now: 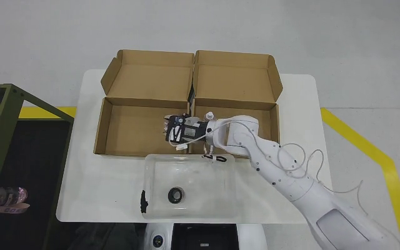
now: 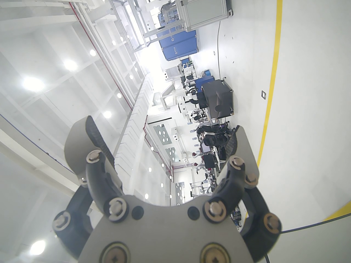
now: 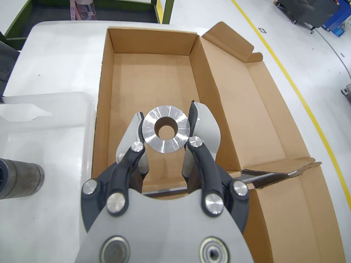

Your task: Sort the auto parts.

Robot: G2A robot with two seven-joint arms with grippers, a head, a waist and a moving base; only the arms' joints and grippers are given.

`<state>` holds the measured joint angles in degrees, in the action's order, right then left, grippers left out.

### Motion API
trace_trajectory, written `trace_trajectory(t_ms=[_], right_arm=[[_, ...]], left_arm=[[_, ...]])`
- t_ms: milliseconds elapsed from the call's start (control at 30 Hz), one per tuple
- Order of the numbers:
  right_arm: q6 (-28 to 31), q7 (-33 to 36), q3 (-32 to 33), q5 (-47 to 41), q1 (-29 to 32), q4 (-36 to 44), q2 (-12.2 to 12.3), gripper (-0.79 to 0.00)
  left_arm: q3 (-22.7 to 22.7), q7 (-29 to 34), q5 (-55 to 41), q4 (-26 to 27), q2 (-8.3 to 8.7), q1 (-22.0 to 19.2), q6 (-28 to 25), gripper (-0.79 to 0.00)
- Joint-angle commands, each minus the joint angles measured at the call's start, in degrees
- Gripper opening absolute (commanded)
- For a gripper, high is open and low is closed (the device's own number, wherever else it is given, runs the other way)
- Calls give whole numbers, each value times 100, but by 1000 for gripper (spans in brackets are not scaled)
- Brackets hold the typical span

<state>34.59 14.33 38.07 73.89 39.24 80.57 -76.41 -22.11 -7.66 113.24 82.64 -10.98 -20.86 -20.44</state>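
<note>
Gripping a ring (image 3: 149, 131) by its rim, the right hand (image 3: 166, 116) holds it above a box (image 3: 153, 83), bore toward the wrist; left hand (image 2: 163, 125) released.

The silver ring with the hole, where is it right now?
In the right wrist view, the silver ring is clamped in the right gripper, over the open left cardboard box, beside the clear bin.

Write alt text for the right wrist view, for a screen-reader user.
The right end effector grips a shiny metal ring with a central hole, held above the floor of an open cardboard box. Beside the box, a clear plastic bin holds a dark metal cylinder.
</note>
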Motion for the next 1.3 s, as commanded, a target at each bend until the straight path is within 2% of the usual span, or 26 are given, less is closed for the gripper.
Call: trace_trajectory(t_ms=[0,400,667,767,867,1167,1267], right_arm=[[-31,111,-94,0,-142,-192,-69,-785],[-418,554,-670,3,-737,-1119,-560,-785],[-656,842,-877,51,-895,-1551,-820,-785],[-685,899,-912,102,-933,-1677,-889,-742],[-721,983,-944,197,-964,-1763,-946,-637],[-737,1081,-931,348,-986,-1937,-1071,-542],[-733,1103,-925,437,-980,-1967,-1099,-440]], left_arm=[[0,0,0,0,0,0,0,0],[0,0,0,0,0,0,0,0],[0,0,0,0,0,0,0,0],[0,0,0,0,0,0,0,0],[0,0,0,0,0,0,0,0],[0,0,0,0,0,0,0,0],[0,0,0,0,0,0,0,0]])
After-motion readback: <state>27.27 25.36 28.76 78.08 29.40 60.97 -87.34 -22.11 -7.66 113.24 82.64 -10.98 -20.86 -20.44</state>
